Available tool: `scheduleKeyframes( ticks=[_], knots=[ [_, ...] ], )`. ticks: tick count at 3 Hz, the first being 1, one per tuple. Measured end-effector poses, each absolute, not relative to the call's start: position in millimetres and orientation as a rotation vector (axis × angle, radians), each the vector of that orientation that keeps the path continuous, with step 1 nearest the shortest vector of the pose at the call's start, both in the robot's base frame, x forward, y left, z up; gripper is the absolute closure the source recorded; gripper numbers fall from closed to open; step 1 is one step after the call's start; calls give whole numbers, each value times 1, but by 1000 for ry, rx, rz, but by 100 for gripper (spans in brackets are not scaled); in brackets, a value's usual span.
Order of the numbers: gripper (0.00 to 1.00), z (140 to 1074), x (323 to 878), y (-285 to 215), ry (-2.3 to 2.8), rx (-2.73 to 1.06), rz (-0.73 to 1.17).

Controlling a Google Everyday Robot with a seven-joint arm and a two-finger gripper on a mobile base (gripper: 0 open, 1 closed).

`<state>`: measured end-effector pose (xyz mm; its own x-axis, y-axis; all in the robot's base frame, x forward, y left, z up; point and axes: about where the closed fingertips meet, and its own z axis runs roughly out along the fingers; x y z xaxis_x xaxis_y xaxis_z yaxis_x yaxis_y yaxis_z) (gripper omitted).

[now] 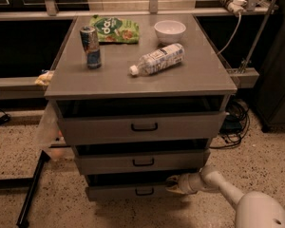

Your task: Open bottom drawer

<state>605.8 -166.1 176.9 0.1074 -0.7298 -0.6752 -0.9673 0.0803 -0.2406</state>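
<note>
The bottom drawer [118, 192] is the lowest, narrowest grey front of the cabinet, with a small black loop handle [144, 192] at its centre. It stands a little way out, with a dark gap above it. My gripper [173, 183] reaches in from the lower right on a white arm [218, 184]. Its tip is at the drawer's top edge, just right of the handle.
The mid-sized drawer [142, 161] and the top drawer [142, 126] stand above. On the cabinet top [209, 75] are a can [90, 46], a green chip bag [115, 29], a white bowl [169, 31] and a lying bottle [157, 59]. Cables [235, 122] lie to the right.
</note>
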Motion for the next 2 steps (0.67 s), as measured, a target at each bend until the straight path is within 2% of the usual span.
scheduleKeyframes(
  ticks=[1, 2],
  knots=[
    [100, 177, 606, -166, 1674, -1701, 439],
    [0, 185, 606, -167, 1674, -1701, 439]
  ],
)
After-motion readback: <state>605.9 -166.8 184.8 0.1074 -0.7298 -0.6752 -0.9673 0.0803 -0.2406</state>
